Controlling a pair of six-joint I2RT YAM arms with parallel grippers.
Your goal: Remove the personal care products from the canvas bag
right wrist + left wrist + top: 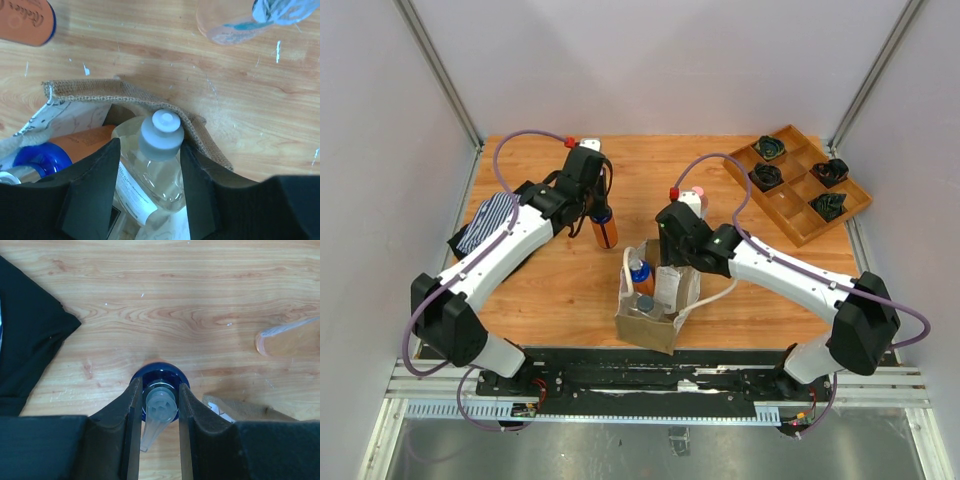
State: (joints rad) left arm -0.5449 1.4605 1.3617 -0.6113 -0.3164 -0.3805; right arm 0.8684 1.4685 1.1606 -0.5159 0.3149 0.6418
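A: The wooden table (555, 290) stands between grey walls. Where are the things?

B: The bag (642, 325) is at 6 o'clock, near the arm bases. The tray (785, 210) is at 1 o'clock and the clothing (485, 222) at 9 o'clock. A pink-cap bottle (696, 193) stands outside, at 12 o'clock from the bag.

A: And the grippers?

B: The left gripper (159, 385) is clamped on the neck of a blue-cap bottle (162, 369), upright at 11 o'clock from the bag. I cannot tell if it rests on the table. The right gripper (150, 142) has its jaws on both sides of the white-cap bottle (159, 131), inside the bag. I cannot tell if they press it.

A: What can go wrong?

B: I think the smooth bottle can slip in the lift. The bag's fabric edge lies against its cap, so it can catch. Then the light bag can rise or tip, with the second blue-cap bottle (42, 157) inside.

A: Any writing?

B: The orange body (25, 20) at 11 o'clock in the right wrist view has a script word, but I cannot read it surely. The print on the white-cap bottle's label is too small.
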